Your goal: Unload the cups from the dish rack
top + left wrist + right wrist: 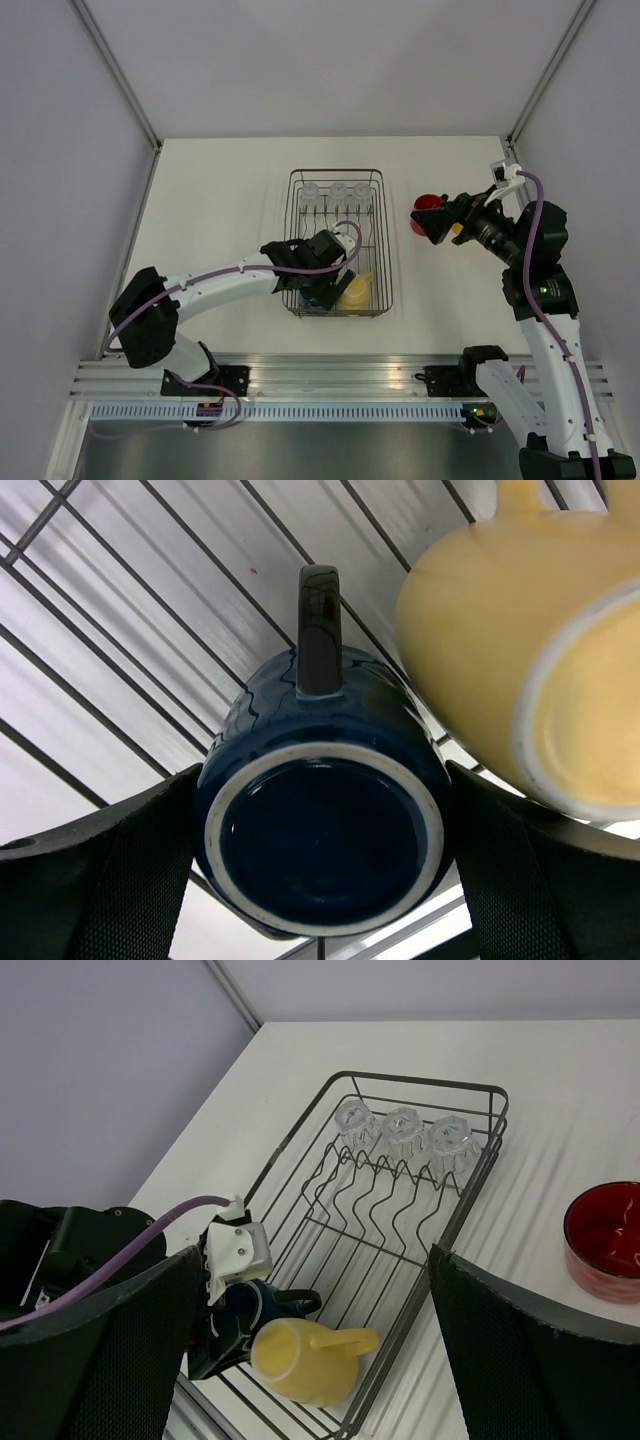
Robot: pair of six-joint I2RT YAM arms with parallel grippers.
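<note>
- The left hand (322, 775) is open around the dark blue mug (325, 830). One finger (120, 870) is on each side of it.
- The round bottom of the dark blue mug faces the left wrist camera. Its handle (318, 630) points away from the hand.
- The yellow mug (530, 650) lies on its side just beside the dark blue mug. Its open mouth faces the near edge of the counter (220, 200).
- Both mugs are in the dish rack (384, 240), at the end closest to the near edge of the counter.
- Three glass tumblers (402, 1125) stand in a row at the other end of the rack, toward the far edge. They are upside down and just beside each other.
- The dish rack sits in the middle of the counter. Its long sides run from the near edge toward the far edge.
- The right hand (440, 224) is wide and holds nothing. It hangs between the rack and the right edge of the counter.
- The red mug (605, 1230) stands upright on the counter, near the right hand and outside the rack, on the side of the right edge.
</note>
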